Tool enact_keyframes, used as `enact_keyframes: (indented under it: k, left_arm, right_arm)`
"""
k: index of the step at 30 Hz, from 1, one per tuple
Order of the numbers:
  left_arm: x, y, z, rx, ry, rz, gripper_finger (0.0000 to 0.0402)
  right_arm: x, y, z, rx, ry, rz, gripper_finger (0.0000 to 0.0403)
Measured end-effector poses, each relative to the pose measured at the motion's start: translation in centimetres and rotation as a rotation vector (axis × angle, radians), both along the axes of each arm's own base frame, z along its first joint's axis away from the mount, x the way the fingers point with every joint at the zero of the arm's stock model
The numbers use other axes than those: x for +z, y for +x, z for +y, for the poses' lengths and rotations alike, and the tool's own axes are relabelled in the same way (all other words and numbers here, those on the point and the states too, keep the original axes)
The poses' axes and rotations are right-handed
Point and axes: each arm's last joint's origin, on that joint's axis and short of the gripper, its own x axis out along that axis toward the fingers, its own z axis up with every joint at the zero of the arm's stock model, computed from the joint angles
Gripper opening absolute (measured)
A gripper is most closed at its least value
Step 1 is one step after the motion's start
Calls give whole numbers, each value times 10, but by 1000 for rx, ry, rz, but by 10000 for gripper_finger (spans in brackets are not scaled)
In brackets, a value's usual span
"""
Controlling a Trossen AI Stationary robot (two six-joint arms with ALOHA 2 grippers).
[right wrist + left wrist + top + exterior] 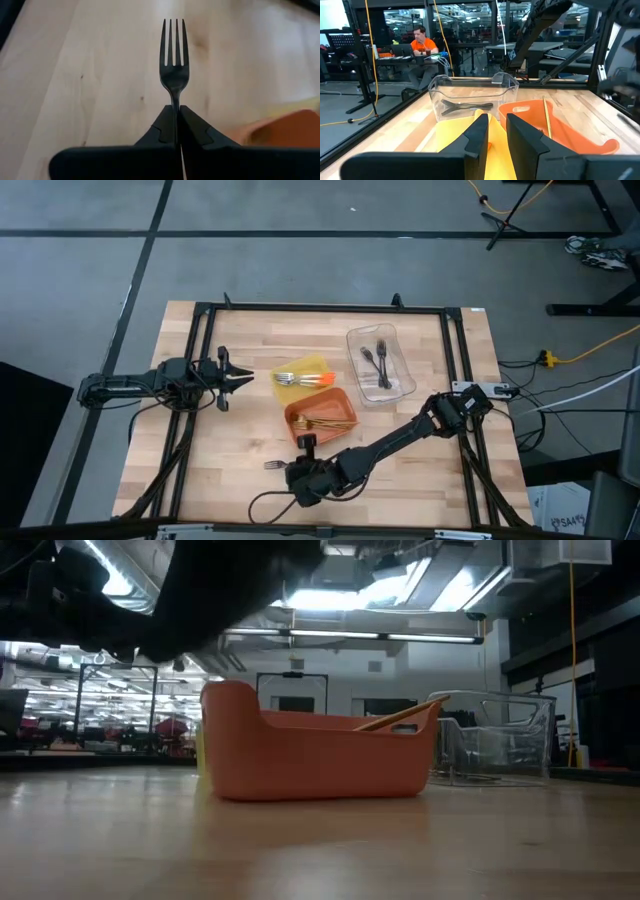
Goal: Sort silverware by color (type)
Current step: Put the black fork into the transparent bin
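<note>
Looking at the near edge of the table [400, 480], you find your right gripper [282, 466] low over the wood, just beside the orange tray's near corner. Its fingers [165, 127] are pressed together on the neck of a fork [174, 65], with the tines sticking out past the fingertips; the fork reads dark in the wrist view and its colour is hard to tell.

Just beyond it sits the orange tray [297, 416], holding gold utensils [328, 423]; one gold handle leans over its rim. Touching that tray on its far side is the yellow tray [312, 364], where orange-handled silverware [302, 379] lies.

Your left gripper [240, 378] hovers beside the yellow tray, pointing at it, fingers [477, 137] parted by a narrow gap with nothing between them.

Farthest back and to the right, the clear tray [392, 335] holds black forks [376, 362].

Past the table, a person [422, 42] sits at a desk.
</note>
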Motion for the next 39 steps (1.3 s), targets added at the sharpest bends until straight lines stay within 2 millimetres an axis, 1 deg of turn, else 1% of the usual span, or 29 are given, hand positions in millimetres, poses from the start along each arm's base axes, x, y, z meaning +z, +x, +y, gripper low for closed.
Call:
enact_keyframes:
  k: [7, 12, 14, 16, 20, 23, 25, 27, 29, 31, 35, 37, 39]
  left_arm:
    - [0, 0, 0, 0, 0, 0, 63]
    - [0, 0, 0, 0, 0, 0, 63]
    - [0, 0, 0, 0, 0, 0, 63]
    - [0, 0, 0, 0, 0, 0, 63]
    - [0, 0, 0, 0, 0, 0, 63]
    - [0, 0, 0, 0, 0, 0, 63]
    - [0, 0, 0, 0, 0, 0, 63]
    - [0, 0, 0, 0, 0, 0, 63]
    - [0, 0, 0, 0, 0, 0, 63]
    - [0, 0, 0, 0, 0, 0, 63]
    - [0, 0, 0, 0, 0, 0, 63]
    - [0, 0, 0, 0, 0, 1, 63]
    - [0, 0, 0, 0, 0, 0, 63]
  right_arm:
    - [46, -3, -3, -38, -58, 19, 1]
    - [91, -9, -8, -72, -79, -5, 1]
    - [106, -17, -15, -103, -101, -27, 1]
    - [116, -27, -23, -136, -109, -10, 1]
    - [142, -53, -45, -234, -192, 42, 1]
    - [151, -69, -70, -343, -255, 123, 0]
    - [154, -75, -85, -406, -296, 171, 1]
    - [157, -73, -97, -426, -304, 163, 0]
    - [161, -76, -107, -409, -322, 185, 0]
    - [163, -81, -121, -436, -331, 205, 0]
    - [156, -92, -146, -471, -358, 264, 0]
    - [151, -105, -161, -522, -363, 298, 0]
    - [142, -119, -176, -587, -357, 318, 0]
